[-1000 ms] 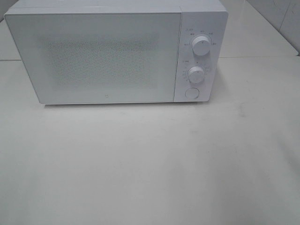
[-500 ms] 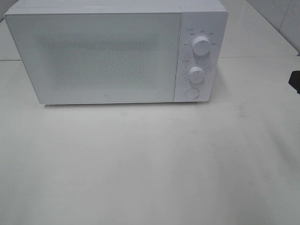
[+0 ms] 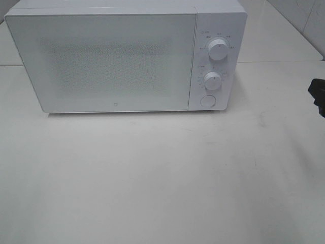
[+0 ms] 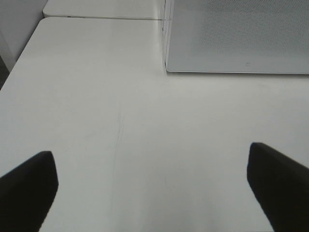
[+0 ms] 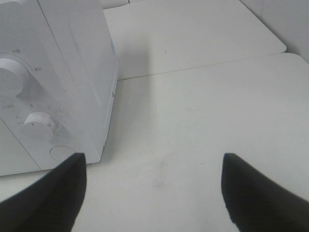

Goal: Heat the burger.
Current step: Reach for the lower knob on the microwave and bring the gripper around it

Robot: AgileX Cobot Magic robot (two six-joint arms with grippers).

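Observation:
The burger is out of view in every frame. A white microwave [image 3: 117, 61] stands at the back of the table with its door shut, and nothing shows through the speckled window. My left gripper [image 4: 149, 159] hangs open over bare table in front of the microwave's left front corner [image 4: 166, 67], with nothing between its fingers. My right gripper [image 5: 153, 162] is open and empty, to the right of the microwave's control panel [image 5: 34, 111]. In the exterior high view only a dark tip of the right arm [image 3: 318, 94] shows, at the right edge.
The control panel carries two round knobs [image 3: 217, 49] [image 3: 212, 80] and a round button [image 3: 207, 100]. The white table [image 3: 162, 178] stretches in front of the microwave. A seam between tabletops [image 5: 203, 67] runs behind the right gripper.
A dark part of the right arm has come into the exterior high view at the right edge and moved slightly leftward. The microwave has not moved.

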